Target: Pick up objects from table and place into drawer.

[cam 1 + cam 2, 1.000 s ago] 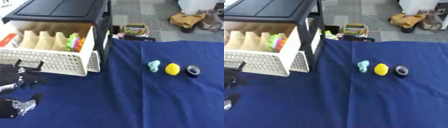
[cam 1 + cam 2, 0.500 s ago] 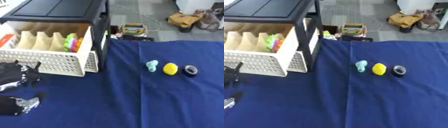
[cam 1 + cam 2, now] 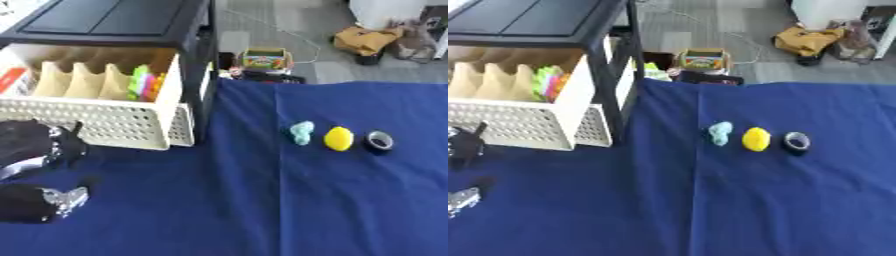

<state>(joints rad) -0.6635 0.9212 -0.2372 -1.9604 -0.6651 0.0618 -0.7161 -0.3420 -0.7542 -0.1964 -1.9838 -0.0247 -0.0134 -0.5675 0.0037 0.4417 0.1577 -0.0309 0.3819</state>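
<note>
Blue cloth table, black cabinet far left with one cream perforated drawer pulled open, paper dividers and colourful bits inside. We count three objects in a row right of centre, well apart from the drawer: pale green lump, yellow piece, black tape roll. Our left hand sits near-left just in front of the drawer; its fingers are open. Right hand out of view.
</note>
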